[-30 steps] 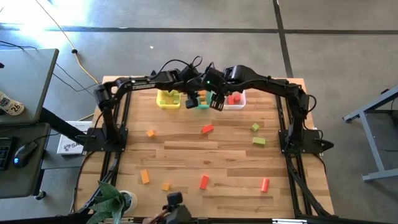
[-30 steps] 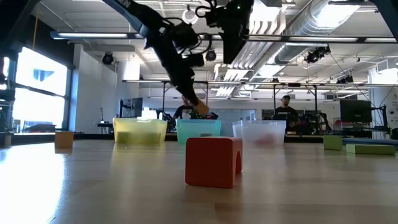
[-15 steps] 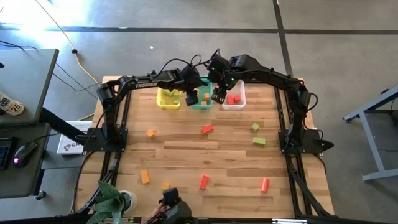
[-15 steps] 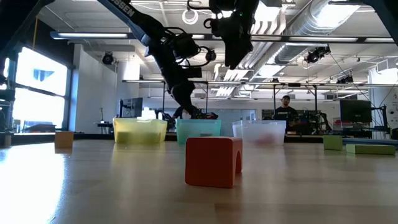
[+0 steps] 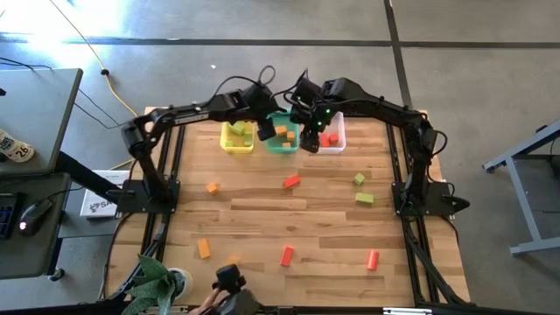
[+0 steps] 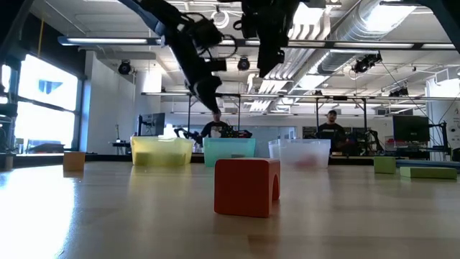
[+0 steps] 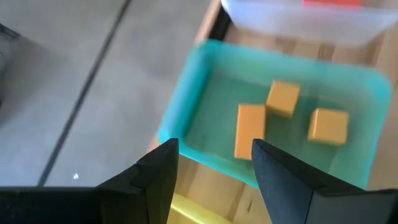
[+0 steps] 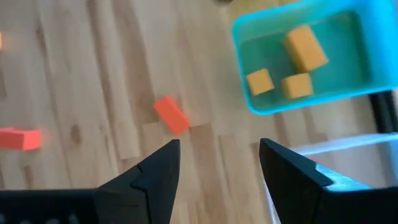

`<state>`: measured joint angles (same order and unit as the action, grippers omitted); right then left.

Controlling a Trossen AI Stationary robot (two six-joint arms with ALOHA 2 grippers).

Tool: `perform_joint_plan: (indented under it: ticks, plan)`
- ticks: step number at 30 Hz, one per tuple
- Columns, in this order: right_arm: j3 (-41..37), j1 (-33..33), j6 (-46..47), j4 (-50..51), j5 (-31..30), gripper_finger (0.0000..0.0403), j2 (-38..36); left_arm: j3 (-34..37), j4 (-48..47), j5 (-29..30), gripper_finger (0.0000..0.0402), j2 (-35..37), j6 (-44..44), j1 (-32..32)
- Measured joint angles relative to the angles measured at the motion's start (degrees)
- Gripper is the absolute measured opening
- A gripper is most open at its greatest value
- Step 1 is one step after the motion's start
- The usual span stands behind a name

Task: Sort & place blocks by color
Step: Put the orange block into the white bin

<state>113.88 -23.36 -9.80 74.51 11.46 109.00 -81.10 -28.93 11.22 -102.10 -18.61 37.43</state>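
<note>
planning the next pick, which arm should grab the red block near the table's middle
Right. The right gripper is open and empty, nearer the red block, which shows in its wrist view. The left gripper, also open, hangs over the teal bin.

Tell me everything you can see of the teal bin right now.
The teal bin is a small rectangular tub of translucent, plastic-looking material with rounded corners. It sits upright at the table's far edge, between the yellow bin and the clear bin. Three orange blocks lie inside. The left gripper, open and empty, hovers above it.
</note>
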Motion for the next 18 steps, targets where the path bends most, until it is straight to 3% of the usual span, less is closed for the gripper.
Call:
perform_joint_plan:
  ticks: [7, 18]
  plan:
    - [-5.81, 2.24, -0.76, -1.63, 1.25, 0.0207, 0.29, 0.0, -0.19, 0.43, 0.0193, 8.73, 0.01, 0.04]
    - [-19.63, 6.73, -8.17, -15.9, 0.48, 0.0207, 0.34, 0.0, -4.57, -0.74, 0.0193, 21.28, 5.4, -1.65]
